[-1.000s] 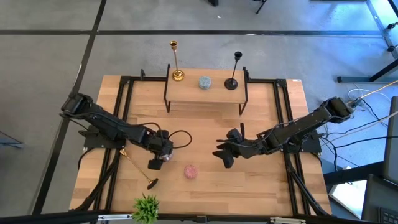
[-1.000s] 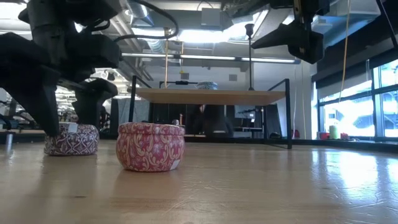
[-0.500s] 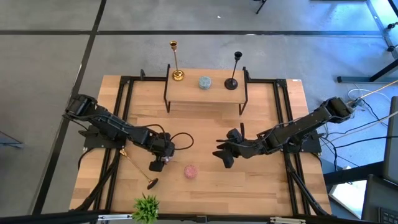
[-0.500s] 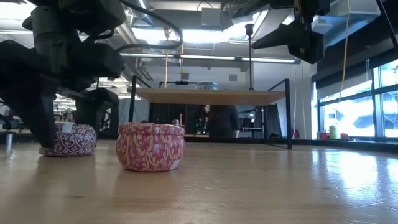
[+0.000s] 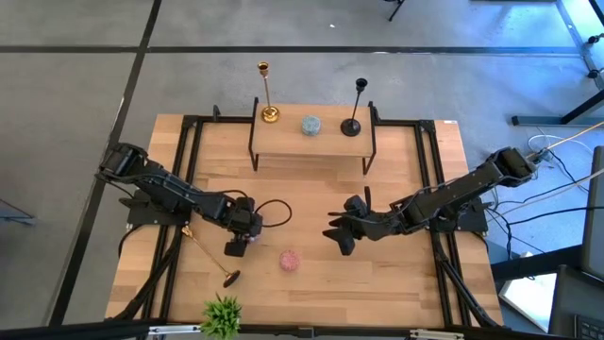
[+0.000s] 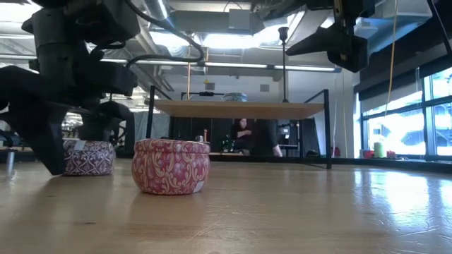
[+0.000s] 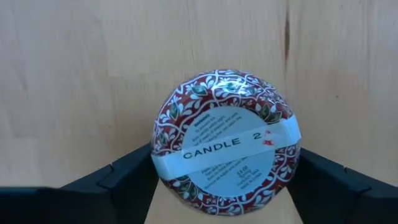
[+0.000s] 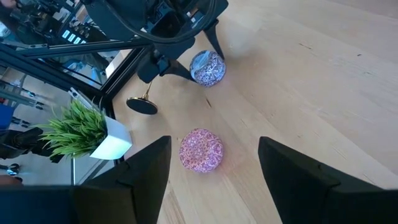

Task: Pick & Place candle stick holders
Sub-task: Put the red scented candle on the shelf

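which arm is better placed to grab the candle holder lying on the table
Left. The fallen gold candle holder lies just beside the left gripper, whose jaws straddle a red candle tin. The right gripper hovers farther away.

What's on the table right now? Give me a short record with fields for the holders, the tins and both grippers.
holders on shelf: gold candle stick holder and black candle stick holder, upright on the raised shelf
holder on table: third holder lying flat near the plant
tins: dark red candle tin; pink tin standing alone
left gripper: open, straddling the dark red candle tin
right gripper: open, empty, hanging above the table
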{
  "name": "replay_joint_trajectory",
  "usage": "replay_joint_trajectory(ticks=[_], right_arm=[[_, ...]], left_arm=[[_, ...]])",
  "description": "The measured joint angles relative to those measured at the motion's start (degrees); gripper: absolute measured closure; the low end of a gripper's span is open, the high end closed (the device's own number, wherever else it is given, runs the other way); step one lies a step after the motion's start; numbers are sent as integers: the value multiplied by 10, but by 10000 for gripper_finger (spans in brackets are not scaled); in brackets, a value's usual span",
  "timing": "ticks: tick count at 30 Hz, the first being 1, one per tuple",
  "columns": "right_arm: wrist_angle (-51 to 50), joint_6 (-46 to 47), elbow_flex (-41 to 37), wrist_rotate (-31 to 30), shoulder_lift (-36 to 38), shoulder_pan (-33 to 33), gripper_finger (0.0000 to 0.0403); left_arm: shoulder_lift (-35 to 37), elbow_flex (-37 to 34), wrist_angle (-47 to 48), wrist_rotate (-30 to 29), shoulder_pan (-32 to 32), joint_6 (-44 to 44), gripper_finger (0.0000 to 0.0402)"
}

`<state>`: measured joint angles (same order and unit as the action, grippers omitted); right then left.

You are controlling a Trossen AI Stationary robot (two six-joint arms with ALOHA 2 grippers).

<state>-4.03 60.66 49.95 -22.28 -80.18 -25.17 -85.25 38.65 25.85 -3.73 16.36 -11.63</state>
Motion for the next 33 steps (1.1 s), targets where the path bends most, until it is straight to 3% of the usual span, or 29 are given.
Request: replay_joint_trajectory(ticks=[3,17,20,26,33], right_arm=[[0,0,0,0,0,0,157],[2,51,0,0,0,0,157],[5,67,0,0,0,2,157],[8,71,0,1,0,7,157],[9,71,0,2,0,7,157]], left_arm=[[0,0,-1,8,0,-14,120],[11,11,29,1,0,-26,158],[23,30,49,-23,-4,-10,179],[32,43,50,-12,-13,4,224],[32,43,56,6,-19,-1,233]])
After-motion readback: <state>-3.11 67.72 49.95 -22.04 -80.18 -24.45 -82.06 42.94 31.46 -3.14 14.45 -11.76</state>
